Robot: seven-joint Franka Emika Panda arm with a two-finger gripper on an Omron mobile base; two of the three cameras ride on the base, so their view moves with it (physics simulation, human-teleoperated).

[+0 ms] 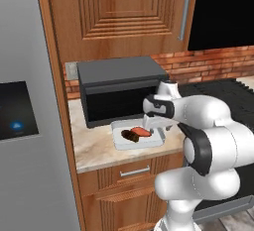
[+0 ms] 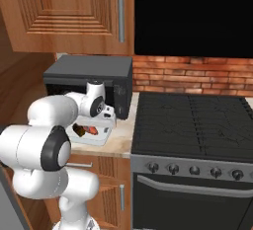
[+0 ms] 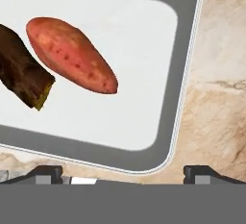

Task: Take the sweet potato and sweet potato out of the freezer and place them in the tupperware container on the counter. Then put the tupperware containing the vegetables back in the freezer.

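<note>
The pale tupperware container [image 1: 155, 143] [image 2: 100, 138] [image 3: 185, 74] sits on the beige counter [image 1: 94, 150] [image 3: 221, 98] in front of the microwave. Two tubers lie inside it, side by side. One is the orange-red sweet potato [image 1: 142, 132] [image 2: 91, 130] [image 3: 72, 55]. The other is the darker brown sweet potato [image 1: 129, 136] [image 3: 21, 71]. My gripper [image 1: 154, 124] [image 2: 102, 121] [image 3: 124, 174] hovers just above the container's near-right corner. It is open, with nothing between its fingertips [image 3: 45, 174]. The freezer is in view at the left.
A black microwave [image 1: 119, 91] [image 2: 89, 76] stands right behind the container. A grey door with a black touch panel [image 1: 17, 111] rises at the left. The black stove [image 2: 192, 125] lies to the right, with wooden cabinets [image 1: 124, 7] above.
</note>
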